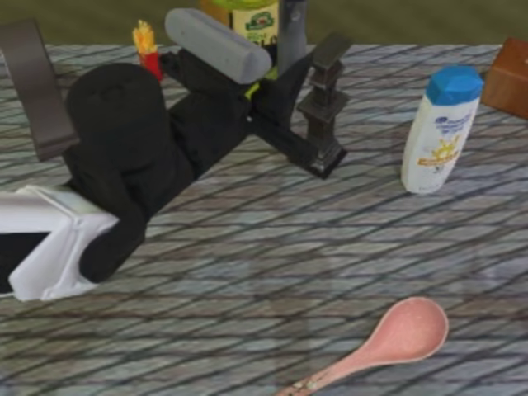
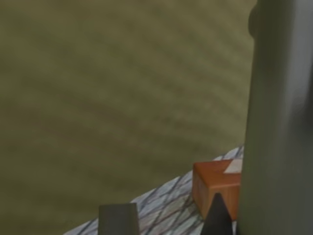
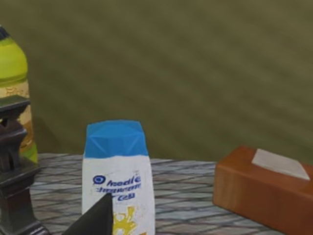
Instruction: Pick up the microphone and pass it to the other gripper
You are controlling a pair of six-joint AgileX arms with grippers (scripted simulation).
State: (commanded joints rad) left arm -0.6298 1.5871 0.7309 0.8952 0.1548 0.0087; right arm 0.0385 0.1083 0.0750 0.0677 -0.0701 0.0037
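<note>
My left gripper [image 1: 276, 92] is at the mic [image 1: 294, 33], just beside the statuette [image 1: 323, 107]; whether it grips I cannot tell. I should clamp the handle squarely, leaving free length for my right gripper [image 3: 95, 220], which is away from the statuette.

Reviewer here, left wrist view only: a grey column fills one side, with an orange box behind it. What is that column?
Observer: The top view suggests it is the microphone, upright at the left hand, near the table's far edge.
Operator: Anything close beside it?
Observer: A black statuette stands just to its right.
Operator: Where is the other arm?
Observer: The right hand is outside the top view; its wrist camera faces a blue-capped shampoo bottle.
</note>
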